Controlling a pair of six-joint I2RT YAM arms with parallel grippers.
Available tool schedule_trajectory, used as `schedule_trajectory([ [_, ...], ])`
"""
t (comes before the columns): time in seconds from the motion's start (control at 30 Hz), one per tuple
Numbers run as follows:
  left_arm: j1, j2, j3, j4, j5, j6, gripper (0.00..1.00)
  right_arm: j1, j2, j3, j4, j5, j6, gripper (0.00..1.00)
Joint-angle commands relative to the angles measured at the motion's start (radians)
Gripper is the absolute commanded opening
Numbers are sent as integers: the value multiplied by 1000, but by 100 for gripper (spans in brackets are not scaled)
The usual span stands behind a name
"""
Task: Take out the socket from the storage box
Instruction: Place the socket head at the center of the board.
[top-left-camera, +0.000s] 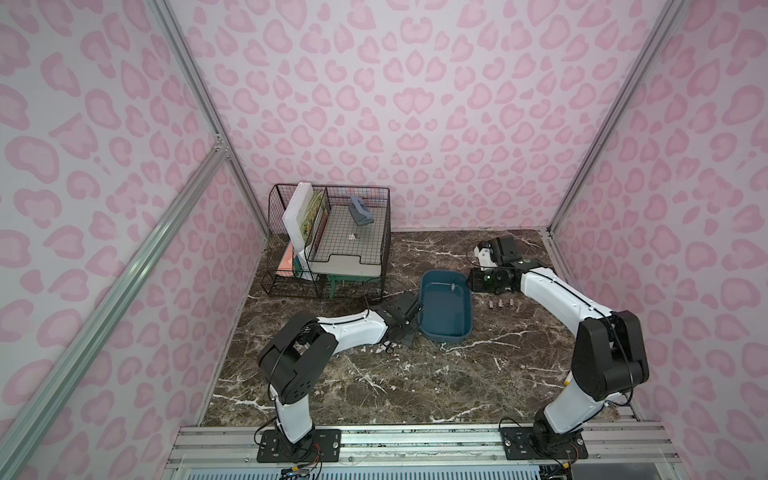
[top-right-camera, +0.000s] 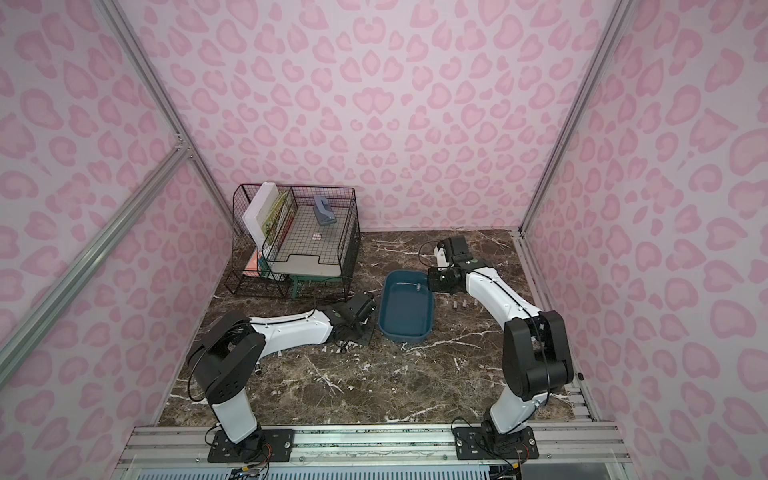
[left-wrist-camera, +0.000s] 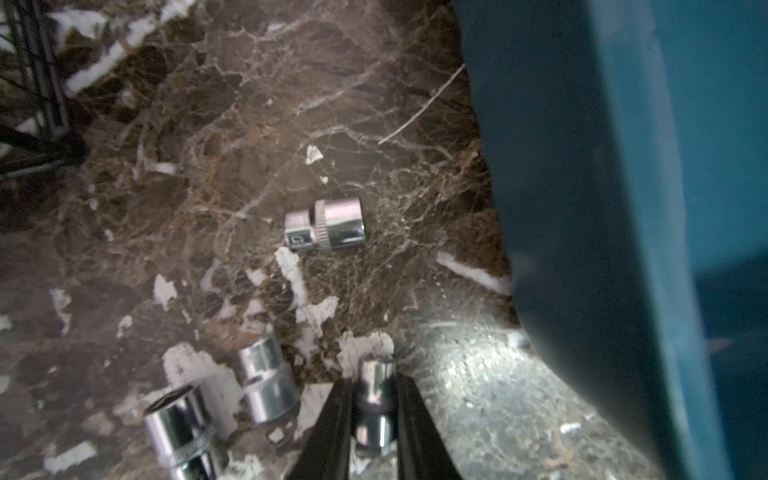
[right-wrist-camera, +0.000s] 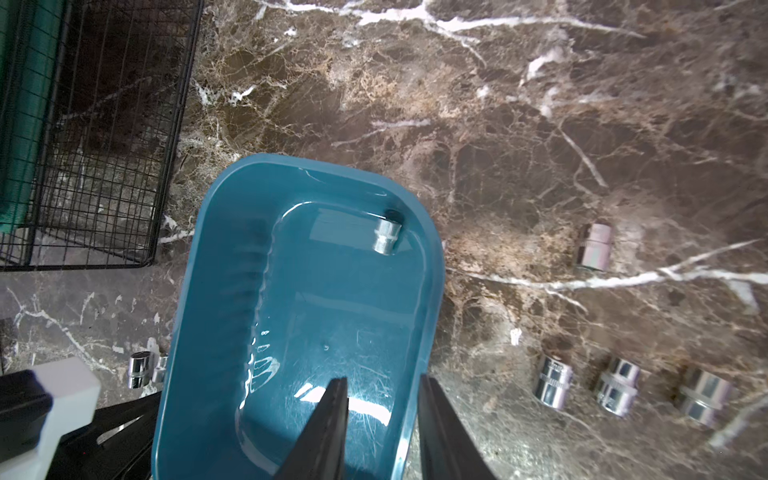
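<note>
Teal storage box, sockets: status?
Left gripper shut on small chrome socket, on brown marble table outside. Right gripper open, empty, over teal plastic storage box. One steel socket inside, corner. Nothing blocking.

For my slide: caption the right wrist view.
Open right gripper above storage box, one socket inside, others on the table.

Dark teal-blue storage box (top-left-camera: 444, 338), rounded-rectangular, with rolled rim and low sloping walls. Stands open side up on the marbled worktop (top-left-camera: 374, 395), glossy floor lightly scuffed. Holds a single chrome socket (right-wrist-camera: 387, 239), resting against the wall in a far corner. Outside, beside one long wall, lie three loose sockets (right-wrist-camera: 617, 386) in a row, with a fourth socket (right-wrist-camera: 594, 247) set apart from them. Beside the opposite wall lie a socket on its side (left-wrist-camera: 326, 224), two more sockets (left-wrist-camera: 268, 378) near it, and a last socket (left-wrist-camera: 376, 411) close between the fingers of the left pincer (left-wrist-camera: 374, 379); contact there unclear.
</note>
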Motion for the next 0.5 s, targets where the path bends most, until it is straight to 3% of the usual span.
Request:
schedule_trajectory([
  [0.0, 2, 7, 6, 19, -12, -23, 24, 4, 1, 12, 1, 4, 9, 34],
  [0.47, 3, -25, -8, 17, -35, -27, 36, 13, -3, 19, 1, 1, 27, 34],
])
